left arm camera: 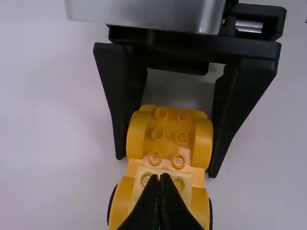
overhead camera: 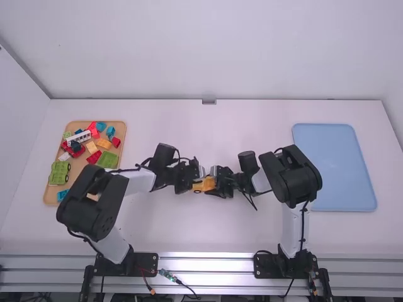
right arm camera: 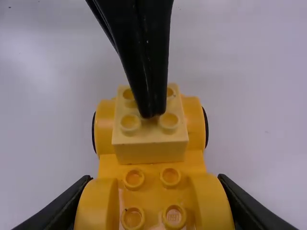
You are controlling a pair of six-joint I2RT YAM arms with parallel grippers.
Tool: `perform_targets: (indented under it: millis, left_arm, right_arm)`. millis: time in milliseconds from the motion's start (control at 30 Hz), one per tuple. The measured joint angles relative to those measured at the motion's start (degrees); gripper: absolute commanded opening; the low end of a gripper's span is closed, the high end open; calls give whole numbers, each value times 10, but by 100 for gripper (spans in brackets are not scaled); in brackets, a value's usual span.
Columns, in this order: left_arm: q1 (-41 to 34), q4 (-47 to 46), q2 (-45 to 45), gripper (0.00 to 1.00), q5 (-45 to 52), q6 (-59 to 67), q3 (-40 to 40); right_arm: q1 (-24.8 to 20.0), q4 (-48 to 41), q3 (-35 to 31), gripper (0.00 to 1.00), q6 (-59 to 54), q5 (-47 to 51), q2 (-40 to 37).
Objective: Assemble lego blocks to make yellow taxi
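Fingers of the right gripper [overhead camera: 216, 182] are closed around the yellow car base [right arm camera: 152, 192], one against each outer side at the rounded fenders. Fingers of the left gripper [overhead camera: 196, 181] are brought together with nothing between them; the tips bear on the top of the pale yellow block [right arm camera: 149, 152], between its studs. The block is seated upright, studs up, on the car base, between the rounded arches of the other wheel pair. Black tires are visible at the outer sides of these arches.

Marking: stud tops on the car base carry small raised print, too small to tell.

Arm pose, high view: the left arm is bent, its dark elbow [overhead camera: 85, 211] out to the left beside the wooden tray [overhead camera: 79, 167], and its forearm runs inward to the middle of the table [overhead camera: 189, 233]. The right arm rises from its base to a bent dark elbow [overhead camera: 291, 176]; its forearm runs left to the same area. Both grippers meet at the car base, roughly facing each other. In the left wrist view, the left gripper [left arm camera: 160, 177] lies over the block.

Surroundings: the wooden tray, at the left side of the table, holds assorted colored blocks. A blue tray [overhead camera: 334, 165] lies at the right side.
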Motion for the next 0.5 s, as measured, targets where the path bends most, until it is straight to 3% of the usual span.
perform_targets:
  millis: [133,500]
  left_arm:
    - [9,48,-1,2,14,-15,-27]
    - [11,18,-7,2,9,-45,-7]
  right_arm:
    - [1,0,1,25,-1,1,0]
    - [1,-1,1,25,-1,0,0]
